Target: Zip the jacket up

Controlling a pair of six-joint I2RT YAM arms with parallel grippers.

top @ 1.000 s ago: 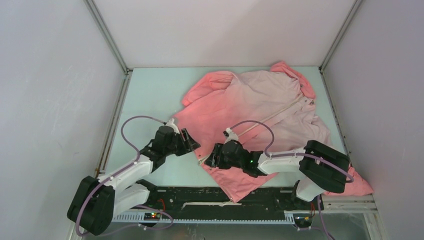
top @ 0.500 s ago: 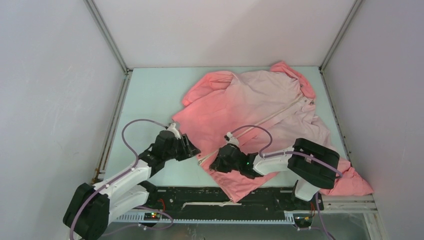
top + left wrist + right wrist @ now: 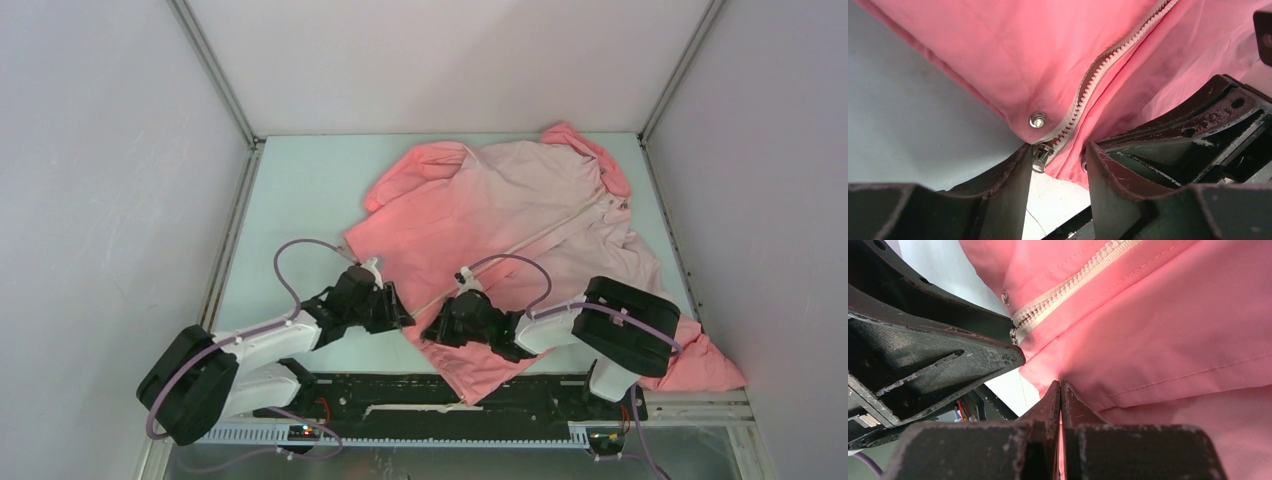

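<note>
Reaching from the near edge of a pale green table (image 3: 300, 190), I hold both hands low at the bottom corner of a jacket (image 3: 480, 200). The jacket lies flat and spread across the middle and right of the table. It is coral pink at the near hem and fades to pale pink toward the far right, where the hood is bunched against the corner. One sleeve is folded at the far left, and more fabric trails to the near right beside my right arm. A light zipper (image 3: 545, 225) runs on a slant from the near left hem to the far right collar.

My left hand (image 3: 1055, 165) is narrowly parted, one finger on each side of the zipper's bottom end. A small metal pull (image 3: 1041, 156) hangs at that end, right against the inner face of my left finger. I cannot tell whether the other finger touches the cloth. A round metal snap (image 3: 1037, 119) sits on the hem corner just beside the zipper teeth.

My right hand (image 3: 1060, 390) is closed, its two fingers pressed together on a thin fold of the jacket's hem, just beside the left hand.
</note>
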